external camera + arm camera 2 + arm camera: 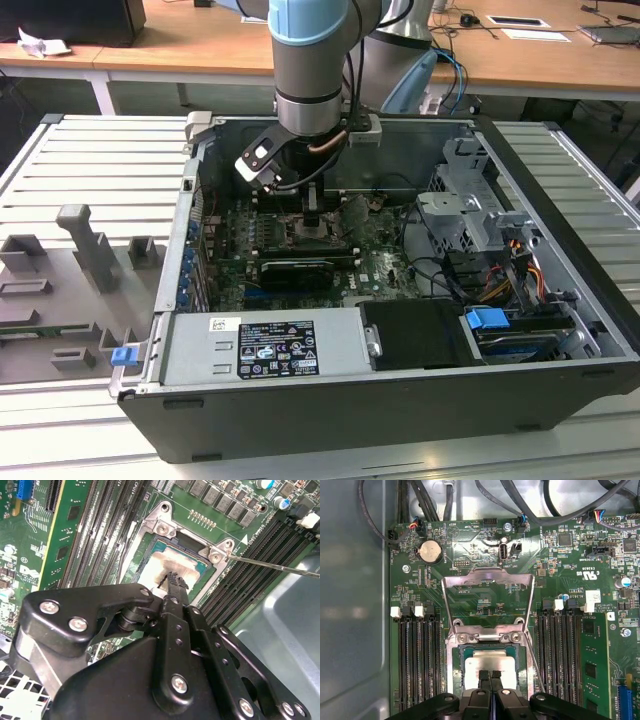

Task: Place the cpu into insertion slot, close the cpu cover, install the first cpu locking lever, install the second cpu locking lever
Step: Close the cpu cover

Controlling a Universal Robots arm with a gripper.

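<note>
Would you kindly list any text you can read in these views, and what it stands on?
White label on the silvery metal box: print too small to read.
Motherboard lettering: white print, too blurred to quote reliably.
cpu top: no legible marking.

cpu (487, 660) top: dull, smeared metal. cpu cover (487, 578): bright bare metal.

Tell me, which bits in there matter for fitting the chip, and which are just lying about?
In the job:
pincer, shut, over the cpu
cpu, lying in the slot
cover, swung open
lever

Just there:
memory slots
coin battery
cables
</note>
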